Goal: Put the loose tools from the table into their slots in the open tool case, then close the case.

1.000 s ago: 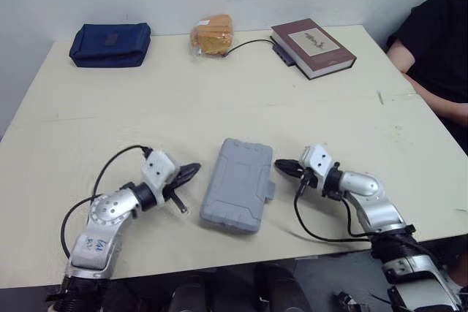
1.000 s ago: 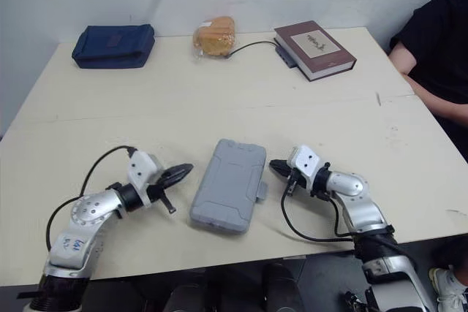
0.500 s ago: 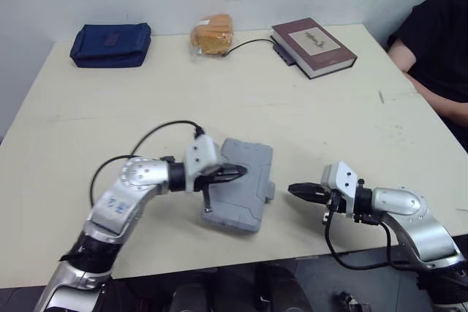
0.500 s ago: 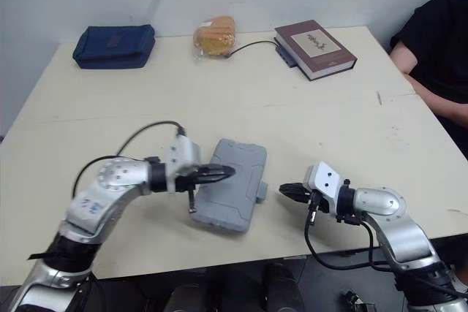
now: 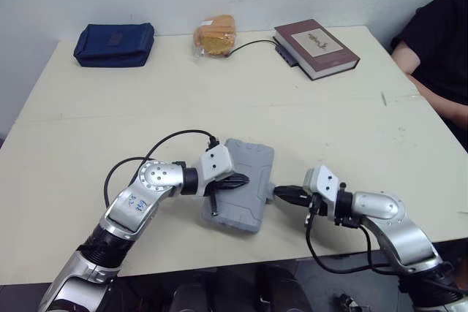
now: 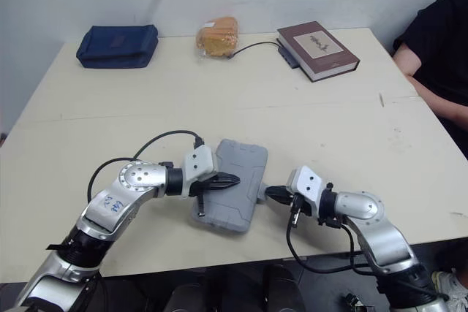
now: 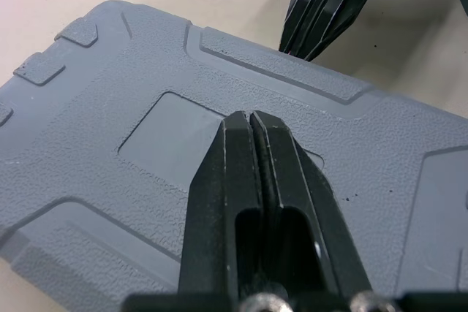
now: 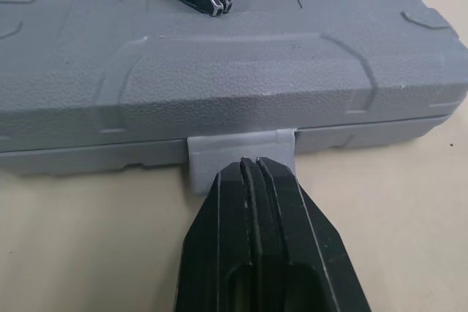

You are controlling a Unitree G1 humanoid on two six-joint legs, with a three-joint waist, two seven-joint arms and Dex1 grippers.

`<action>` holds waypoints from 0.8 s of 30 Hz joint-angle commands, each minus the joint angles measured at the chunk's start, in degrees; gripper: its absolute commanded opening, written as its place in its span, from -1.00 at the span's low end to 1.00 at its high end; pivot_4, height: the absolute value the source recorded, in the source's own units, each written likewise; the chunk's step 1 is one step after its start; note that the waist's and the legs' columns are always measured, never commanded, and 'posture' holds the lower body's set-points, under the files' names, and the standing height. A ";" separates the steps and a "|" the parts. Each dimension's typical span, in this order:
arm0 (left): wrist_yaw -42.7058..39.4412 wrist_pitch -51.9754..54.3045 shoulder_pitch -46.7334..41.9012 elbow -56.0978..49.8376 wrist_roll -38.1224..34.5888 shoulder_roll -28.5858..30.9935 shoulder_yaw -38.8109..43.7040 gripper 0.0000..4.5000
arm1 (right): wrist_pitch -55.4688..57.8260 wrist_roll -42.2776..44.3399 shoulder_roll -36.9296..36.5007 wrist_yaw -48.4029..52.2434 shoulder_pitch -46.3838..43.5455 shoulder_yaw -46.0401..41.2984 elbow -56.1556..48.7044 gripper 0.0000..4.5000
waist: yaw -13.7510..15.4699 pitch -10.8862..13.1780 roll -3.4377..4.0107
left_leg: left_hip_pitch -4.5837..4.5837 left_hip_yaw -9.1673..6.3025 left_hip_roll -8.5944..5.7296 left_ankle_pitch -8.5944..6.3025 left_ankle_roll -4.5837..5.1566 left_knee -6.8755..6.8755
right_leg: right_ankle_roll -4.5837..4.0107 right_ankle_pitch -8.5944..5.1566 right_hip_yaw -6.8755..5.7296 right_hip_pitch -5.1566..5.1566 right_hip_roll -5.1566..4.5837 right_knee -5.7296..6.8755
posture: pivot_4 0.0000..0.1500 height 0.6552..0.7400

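Grey tool case [image 5: 248,199] lies closed on the desk [image 5: 219,93]; left gripper [image 5: 246,180], jaws clenched, sits over its lid; right gripper [image 5: 278,192], jaws clenched too, noses the latch [image 8: 241,153].

Grey tool case [image 5: 241,191], navy pouch [image 5: 113,35]

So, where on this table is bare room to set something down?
Bare: the wide middle band of the table, between the grey case and the back row of blue pouch, wrapped bread and book. Also the right side, between book and right tool. Crowded: around the case, left tool over its lid, right tool at its latch.
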 commanded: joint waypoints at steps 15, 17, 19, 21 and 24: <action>-0.84 0.32 3.05 10.43 5.63 0.21 -4.77 -0.99 | 2.11 -2.11 2.67 2.29 -5.38 4.96 2.55 -0.98 | -0.14 -0.70 -0.12 | 0.07 0.00 0.05 0.00 0.02 -0.01 | -0.05 -0.03 0.00 0.03 0.01 0.02 | 1.00 1.00; -2.11 -2.34 3.29 12.76 6.79 0.68 -6.00 -0.99 | 2.33 -2.50 2.84 3.01 -6.26 5.45 3.68 -0.98 | -0.18 -0.97 -0.12 | 0.09 0.00 0.06 -0.01 0.02 -0.02 | -0.06 -0.04 -0.01 0.04 0.01 0.02 | 1.00 1.00; -2.90 -4.22 2.98 14.55 7.69 0.80 -6.64 -0.99 | 2.49 -2.73 3.15 3.16 -7.01 5.55 4.95 -0.98 | -0.19 -1.29 -0.09 | 0.13 0.00 0.07 -0.02 0.01 -0.05 | -0.10 -0.06 -0.03 0.06 0.01 0.02 | 1.00 1.00; -5.01 -3.46 2.82 14.85 5.96 0.53 -6.35 -0.99 | 1.71 -3.50 3.16 4.26 -7.64 6.58 6.38 -0.98 | -0.21 -1.54 -0.05 | 0.14 0.00 0.09 -0.07 0.07 -0.06 | -0.12 -0.07 -0.04 0.07 0.01 0.01 | 1.00 1.00; -6.29 -4.02 2.60 15.03 5.16 -0.22 -6.01 -0.99 | 0.81 -3.95 3.97 5.04 -8.54 7.35 8.29 -0.98 | -0.33 -1.82 0.00 | 0.19 0.00 0.12 -0.19 0.23 -0.09 | -0.19 -0.11 -0.07 0.10 0.02 0.02 | 1.00 1.00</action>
